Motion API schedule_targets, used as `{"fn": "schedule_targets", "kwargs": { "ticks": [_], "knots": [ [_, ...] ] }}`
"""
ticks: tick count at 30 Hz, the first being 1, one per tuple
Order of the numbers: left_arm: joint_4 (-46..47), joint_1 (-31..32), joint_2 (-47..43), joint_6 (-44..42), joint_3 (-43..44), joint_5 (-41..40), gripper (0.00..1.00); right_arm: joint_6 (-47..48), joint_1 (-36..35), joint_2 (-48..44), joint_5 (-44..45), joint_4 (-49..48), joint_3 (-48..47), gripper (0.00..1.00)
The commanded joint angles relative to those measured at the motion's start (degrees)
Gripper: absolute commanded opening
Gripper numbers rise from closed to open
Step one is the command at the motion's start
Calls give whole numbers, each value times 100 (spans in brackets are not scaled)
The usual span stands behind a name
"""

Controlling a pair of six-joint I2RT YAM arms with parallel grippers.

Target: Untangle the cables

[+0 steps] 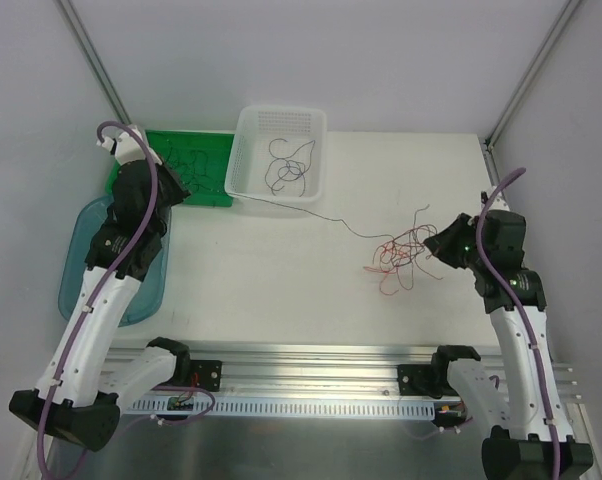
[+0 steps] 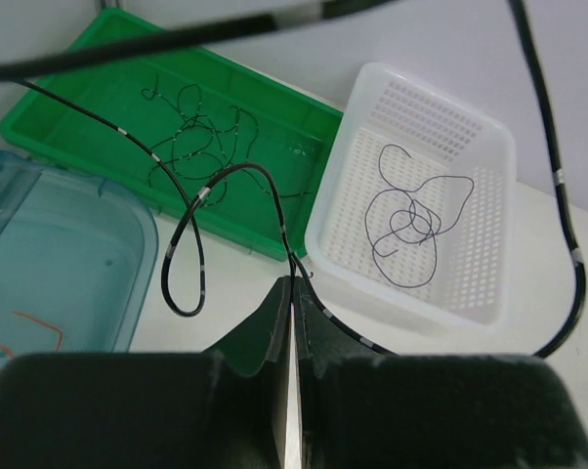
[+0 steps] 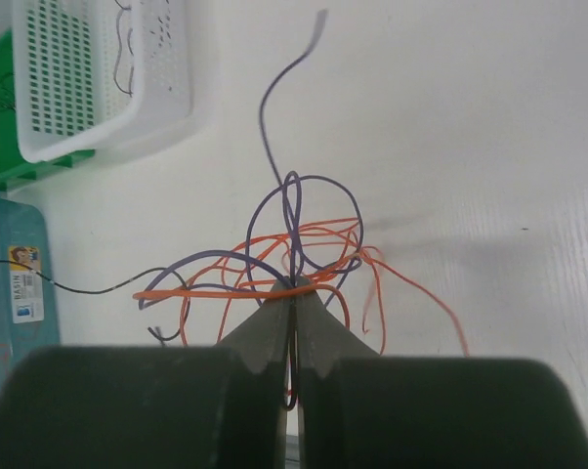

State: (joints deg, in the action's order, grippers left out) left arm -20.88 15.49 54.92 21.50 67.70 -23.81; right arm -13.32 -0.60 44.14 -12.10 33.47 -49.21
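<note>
A tangle of red/orange and purple cables (image 1: 401, 255) hangs above the table at centre right. My right gripper (image 1: 436, 247) is shut on it; in the right wrist view the jaws (image 3: 294, 291) pinch a purple strand with orange strands (image 3: 304, 234) across the tips. A thin black cable (image 1: 311, 213) runs from the tangle leftwards past the front of the white basket. My left gripper (image 1: 176, 185) sits at the green tray's front edge and is shut (image 2: 296, 283) on a black cable (image 2: 204, 193) that loops up in front of it.
The green tray (image 1: 181, 134) (image 2: 274, 107) holds several black cables (image 2: 191, 137). The white basket (image 1: 281, 110) (image 2: 441, 93) holds a dark purple cable (image 2: 411, 210). The blue translucent bin (image 1: 81, 250) (image 2: 69, 264) at the left holds orange strands (image 2: 35, 327).
</note>
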Motion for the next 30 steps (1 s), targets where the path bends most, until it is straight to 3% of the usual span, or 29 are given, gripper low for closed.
{"fn": "schedule_targets", "kwargs": {
  "ticks": [1, 6, 13, 20, 26, 28, 30],
  "knots": [
    [-187, -168, 54, -163, 366, 132, 0, -215, 42, 7, -162, 493, -606, 1],
    [-574, -818, 98, -277, 612, -35, 0, -214, 244, 138, 1024, 1125, -1011, 1],
    [-996, -1644, 107, -436, 1147, -27, 0, -487, 526, 420, 1148, 1276, -1099, 1],
    [-1181, -1663, 63, -638, 1763, 518, 0, -312, 543, 859, 622, 1065, -915, 1],
    [-1269, -1663, -86, -1199, 2080, 263, 0, -390, 579, 974, -52, 732, -362, 1],
    [-1269, -1654, -173, -1236, 1880, 717, 0, -338, 544, 1026, -441, 442, -238, 1],
    [-1243, -1654, -305, -1018, 1677, 1807, 0, -146, 298, 1288, -618, 467, -317, 1]
  ]
}}
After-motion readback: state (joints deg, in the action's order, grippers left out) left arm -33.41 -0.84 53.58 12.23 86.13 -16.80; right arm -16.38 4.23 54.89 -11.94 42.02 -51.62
